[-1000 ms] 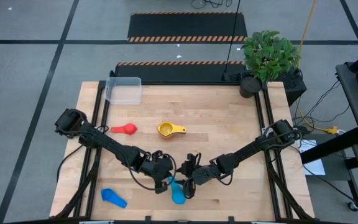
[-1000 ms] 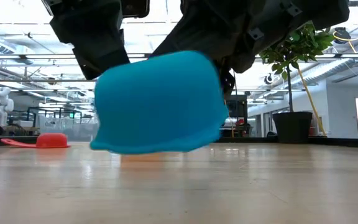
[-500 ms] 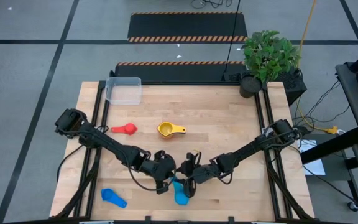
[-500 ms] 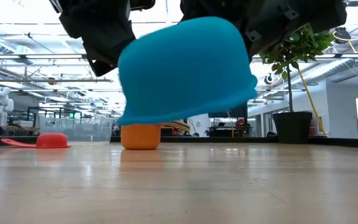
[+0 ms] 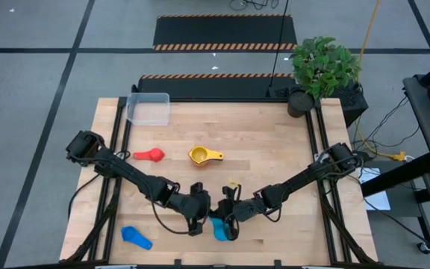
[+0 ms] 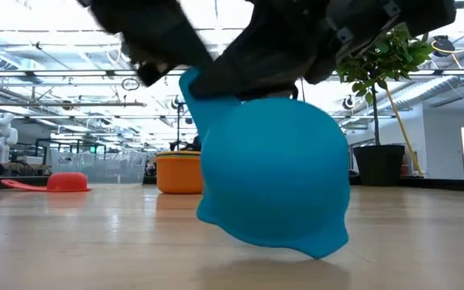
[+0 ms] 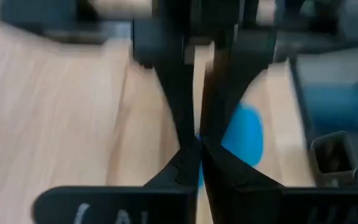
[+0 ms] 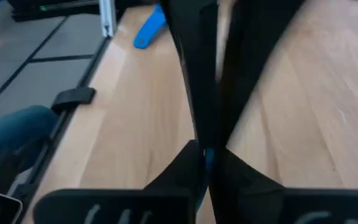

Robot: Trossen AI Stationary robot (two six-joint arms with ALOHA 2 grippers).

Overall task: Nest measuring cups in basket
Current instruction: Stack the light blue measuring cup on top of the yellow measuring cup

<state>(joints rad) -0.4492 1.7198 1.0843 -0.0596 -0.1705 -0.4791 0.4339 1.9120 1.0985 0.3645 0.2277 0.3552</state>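
Now we see both grippers meeting at the near edge of the table [image 5: 275, 149]. The right gripper [image 5: 228, 226] has its fingers pinched on the handle of a light blue cup [image 6: 276, 173], whose bowl hangs just above the wood. The left gripper [image 5: 198, 221], just to its left, has its fingers pressed together; we cannot tell whether they touch the cup. Farther left lies a second blue cup [image 5: 135, 237]. Beyond sit the yellow cup [image 5: 202, 155], the red cup [image 5: 151, 155], and the clear basket [image 5: 148, 108] at the far left corner.
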